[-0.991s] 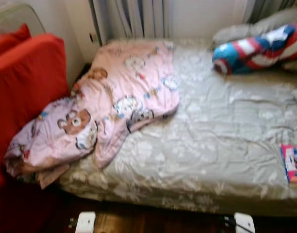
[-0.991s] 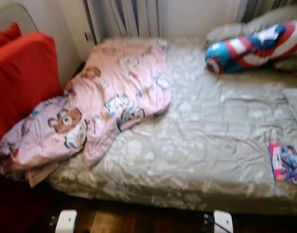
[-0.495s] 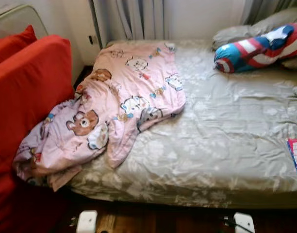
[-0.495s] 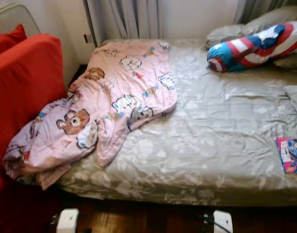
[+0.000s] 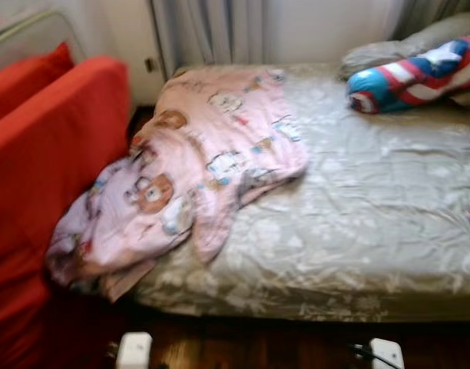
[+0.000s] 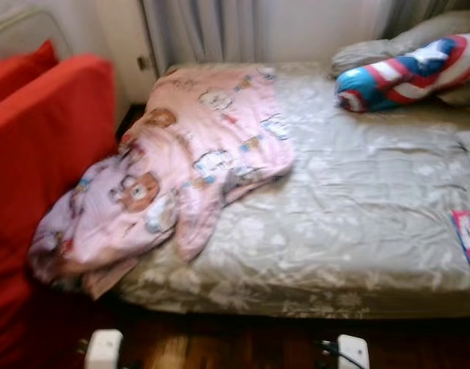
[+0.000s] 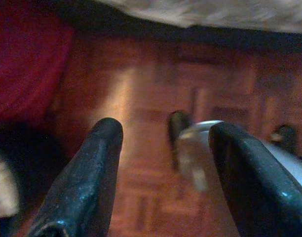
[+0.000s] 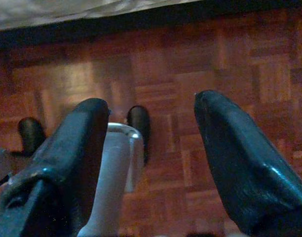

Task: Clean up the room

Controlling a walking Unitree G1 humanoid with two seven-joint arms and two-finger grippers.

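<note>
A crumpled pink blanket with cartoon bears lies over the left part of a bed covered in a grey flowered sheet, its lower end hanging off the bed's corner. A red, white and blue shield-patterned cushion rests at the bed's far right beside a grey pillow. A colourful book lies near the bed's right front edge. My left gripper hangs open over the wooden floor. My right gripper hangs open over the parquet too.
A red sofa with red cushions stands left of the bed, close to the blanket. Grey curtains and a white wall lie behind the bed. Dark parquet floor runs along the bed's front edge, where my two white feet stand.
The whole scene has shifted to the right in the eye views, so the camera has turned left; the book now appears at the right edge. Nothing on the bed has moved.
</note>
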